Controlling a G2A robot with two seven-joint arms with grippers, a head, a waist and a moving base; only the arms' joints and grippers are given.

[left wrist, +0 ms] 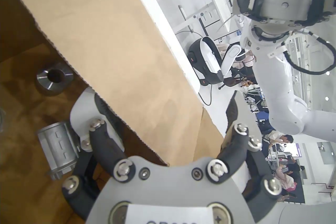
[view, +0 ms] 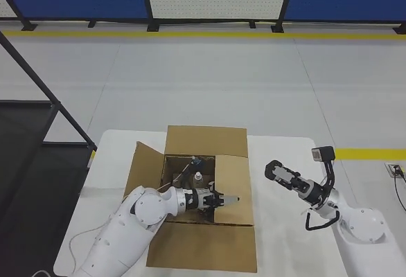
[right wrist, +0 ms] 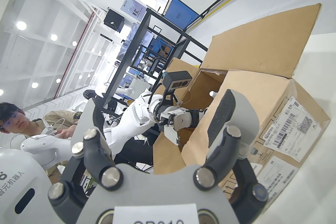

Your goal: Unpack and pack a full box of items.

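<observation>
An open cardboard box (view: 206, 142) stands in the middle of the white table. My left gripper (view: 225, 201) is at the box's right inner flap (left wrist: 105, 38), open, with one finger inside the box and the other outside, so the flap edge passes between them. On the box floor lie a steel ring with a centre hole (left wrist: 53, 78) and a ribbed metal cylinder (left wrist: 59, 147). A small white bottle (view: 198, 177) stands inside too. My right gripper (view: 278, 172) hangs open and holds nothing, above the table to the right of the box (right wrist: 262, 104).
The box's near flap (view: 203, 246) lies flat toward the table's front edge, and the left flap (view: 144, 170) leans outward. Bare table top (view: 286, 228) lies right of the box. A black frame (view: 50, 111) stands off the table's left side.
</observation>
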